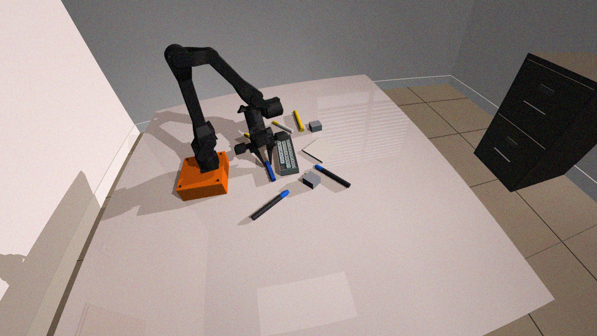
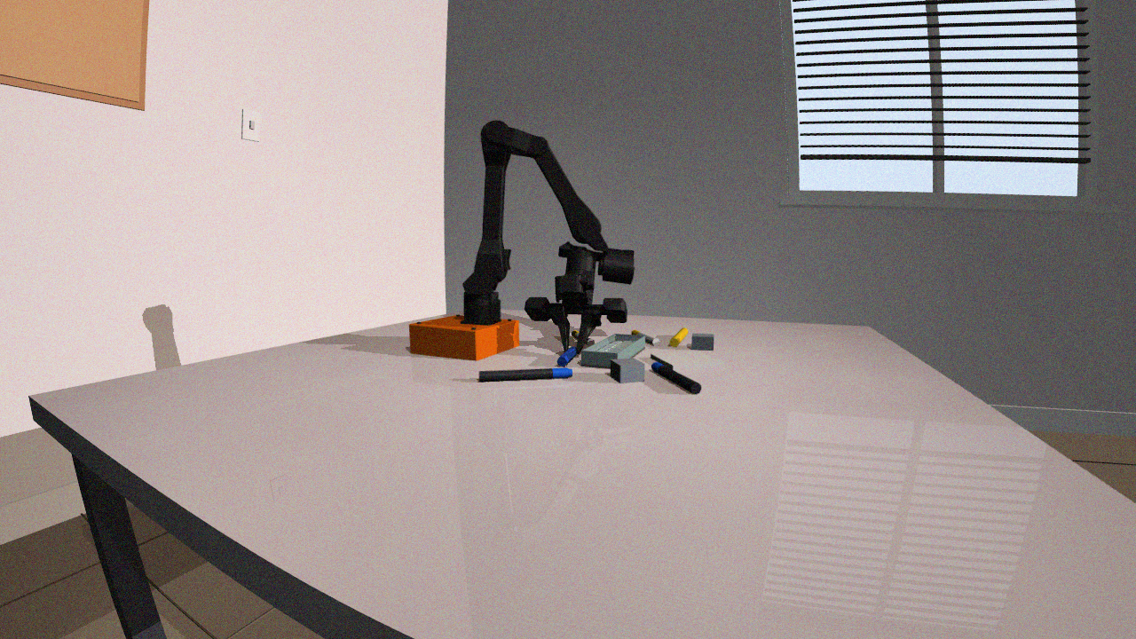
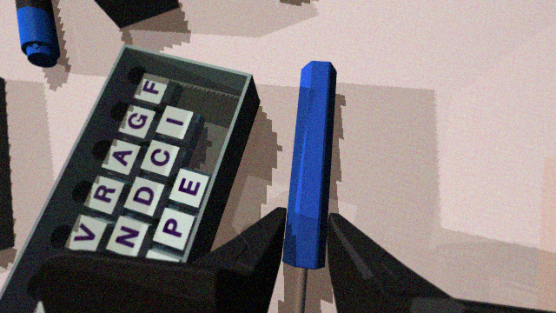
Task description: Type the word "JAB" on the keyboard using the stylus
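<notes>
The gripper (image 1: pixel 267 162) (image 2: pixel 570 350) (image 3: pixel 307 213) is shut on the stylus (image 1: pixel 271 171) (image 2: pixel 566 357) (image 3: pixel 313 156), holding its blue handle near the end from which a thin metal rod runs. The handle lies across the fingers, beside the keyboard and low over the desk; its exact height is hard to tell. The grey keyboard tray (image 1: pixel 289 171) (image 2: pixel 596 357) (image 3: pixel 184 66) stands just beside the gripper. The wrist view shows the A key (image 3: pixel 122 157) in the outer row, between G and R. The J and B keys are not visible there; the gripper covers the tray's near part.
Black markers with blue caps (image 1: pixel 270 205) (image 1: pixel 334 177) (image 2: pixel 524 374) and a grey block (image 1: pixel 311 179) (image 2: pixel 627 370) lie near the keyboard's end. A white pad (image 1: pixel 322 149) lies beside it. A yellow marker (image 1: pixel 298 121) and another grey block (image 1: pixel 315 126) lie farther back. The orange base (image 1: pixel 203 179) is opposite.
</notes>
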### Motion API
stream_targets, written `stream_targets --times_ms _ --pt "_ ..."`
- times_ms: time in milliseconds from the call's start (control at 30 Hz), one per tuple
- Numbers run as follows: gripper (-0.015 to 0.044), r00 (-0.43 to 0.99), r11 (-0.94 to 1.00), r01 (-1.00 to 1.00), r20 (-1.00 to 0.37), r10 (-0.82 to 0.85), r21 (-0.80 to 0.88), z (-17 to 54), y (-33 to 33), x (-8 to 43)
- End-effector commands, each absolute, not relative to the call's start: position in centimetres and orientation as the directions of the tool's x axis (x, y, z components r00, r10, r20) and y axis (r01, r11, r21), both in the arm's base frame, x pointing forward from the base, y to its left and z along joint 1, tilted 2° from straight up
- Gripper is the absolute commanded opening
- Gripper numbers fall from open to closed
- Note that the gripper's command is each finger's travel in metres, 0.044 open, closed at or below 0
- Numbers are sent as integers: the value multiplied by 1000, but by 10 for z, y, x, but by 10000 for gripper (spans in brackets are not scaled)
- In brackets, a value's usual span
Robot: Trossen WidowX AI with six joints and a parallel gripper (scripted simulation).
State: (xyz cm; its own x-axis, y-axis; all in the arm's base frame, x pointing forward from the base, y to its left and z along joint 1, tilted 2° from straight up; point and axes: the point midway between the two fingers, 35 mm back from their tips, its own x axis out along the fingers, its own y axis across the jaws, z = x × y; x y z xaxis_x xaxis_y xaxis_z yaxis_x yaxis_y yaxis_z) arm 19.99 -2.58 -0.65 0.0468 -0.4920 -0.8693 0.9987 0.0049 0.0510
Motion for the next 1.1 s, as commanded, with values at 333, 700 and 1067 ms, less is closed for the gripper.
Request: stream_targets --times_ms 333,700,1067 --pt "150 47 5 999 -869 -492 51 0 -26 201" --pt "150 47 10 999 -867 -496 48 53 -27 197" --pt "150 -108 619 733 -947 -301 -281 39 -36 190"
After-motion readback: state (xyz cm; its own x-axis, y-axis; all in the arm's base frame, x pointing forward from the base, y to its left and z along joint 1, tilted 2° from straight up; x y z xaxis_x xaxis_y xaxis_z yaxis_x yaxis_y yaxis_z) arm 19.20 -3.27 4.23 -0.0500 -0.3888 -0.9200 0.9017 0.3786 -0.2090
